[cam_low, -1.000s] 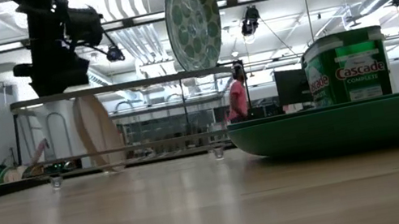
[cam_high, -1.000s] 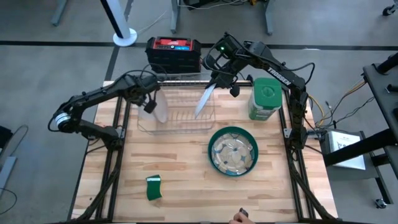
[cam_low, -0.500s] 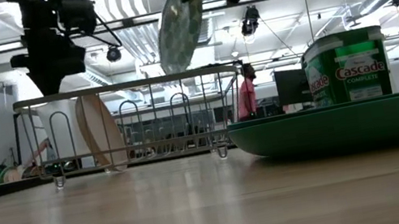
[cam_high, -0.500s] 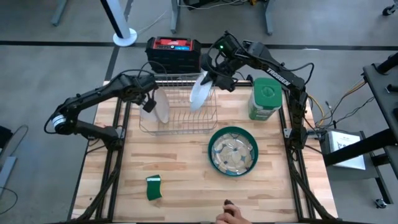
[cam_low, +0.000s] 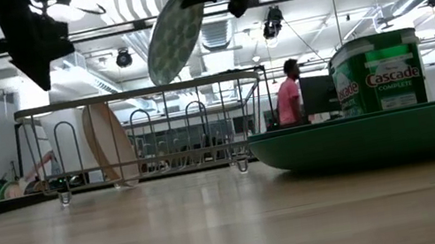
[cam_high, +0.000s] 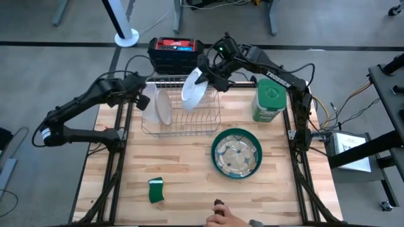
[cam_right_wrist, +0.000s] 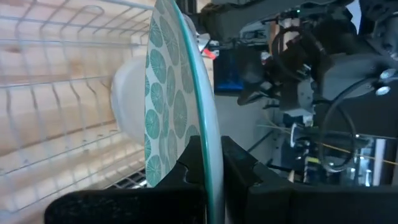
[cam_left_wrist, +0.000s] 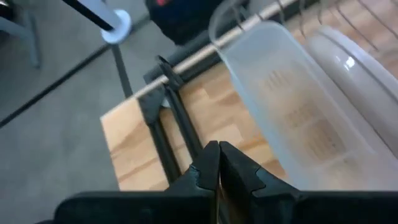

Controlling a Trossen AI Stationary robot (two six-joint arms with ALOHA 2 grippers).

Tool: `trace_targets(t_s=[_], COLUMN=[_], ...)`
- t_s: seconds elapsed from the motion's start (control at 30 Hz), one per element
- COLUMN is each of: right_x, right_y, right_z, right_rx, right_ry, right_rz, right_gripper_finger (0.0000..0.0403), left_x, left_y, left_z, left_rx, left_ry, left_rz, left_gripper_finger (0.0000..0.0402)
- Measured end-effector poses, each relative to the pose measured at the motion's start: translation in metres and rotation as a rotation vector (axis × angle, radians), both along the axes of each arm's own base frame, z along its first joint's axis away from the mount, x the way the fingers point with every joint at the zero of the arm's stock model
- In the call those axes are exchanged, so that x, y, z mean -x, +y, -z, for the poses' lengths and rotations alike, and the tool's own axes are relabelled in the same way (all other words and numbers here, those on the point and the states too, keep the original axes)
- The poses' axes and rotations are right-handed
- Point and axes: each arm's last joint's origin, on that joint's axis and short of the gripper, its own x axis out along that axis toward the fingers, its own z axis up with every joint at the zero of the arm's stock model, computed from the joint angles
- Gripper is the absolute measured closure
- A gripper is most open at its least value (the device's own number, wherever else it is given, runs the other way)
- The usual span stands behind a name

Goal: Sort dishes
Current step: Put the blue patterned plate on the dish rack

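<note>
Right claw: pinching the rim of the patterned plate, fingers pressed to either face at the edge. In the high view it sits upper centre of the frame, above the far side of the wire rack; in the low view the plate hangs tilted at top centre, clear above the rack's top rail.

Handling, judged: glassy, stiff, probably smooth and slippery; held by one edge only, so its weight levers against the pinch. Brittle — a knock on the wire could chip it. Rim grip is the sensible hold for slotting it on edge; lower slowly, edge first, between the tines.

Left claw: pressed together, holding nothing, upper left of the high view beside the rack's near-left end. A whitish plate stands on edge in the rack close by it.

Further out: a teal plate lies flat on the table at centre right, holding something pale and patterned, not yet racked. Green canister right of the rack; sponge lower left.
</note>
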Motion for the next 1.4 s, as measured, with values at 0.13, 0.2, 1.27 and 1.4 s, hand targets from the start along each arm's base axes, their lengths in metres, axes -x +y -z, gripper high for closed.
trace_targets(t_s=[0.13, 0.2, 1.27, 1.4], right_x=[-0.005, -0.011, -0.062, -0.062], right_y=[-0.001, -0.001, -0.006, -0.005], right_z=[0.002, 0.005, 0.066, 0.075], right_rx=[0.007, -0.003, 0.106, 0.098], right_ry=[-0.040, -0.051, 0.025, 0.056], right_rz=[-0.018, -0.016, -0.050, -0.059], right_gripper_finger=[0.0398, 0.0398, 0.0398, 0.0398], left_x=[0.008, 0.010, 0.014, 0.013], left_y=[-0.004, -0.005, -0.008, -0.007], left_z=[-0.007, -0.011, -0.019, -0.019], left_rx=[-0.065, -0.092, -0.163, -0.165], left_ry=[-0.021, -0.039, -0.072, -0.076], left_rz=[-0.004, 0.002, 0.041, 0.041], left_gripper_finger=[0.0401, 0.0401, 0.0401, 0.0401])
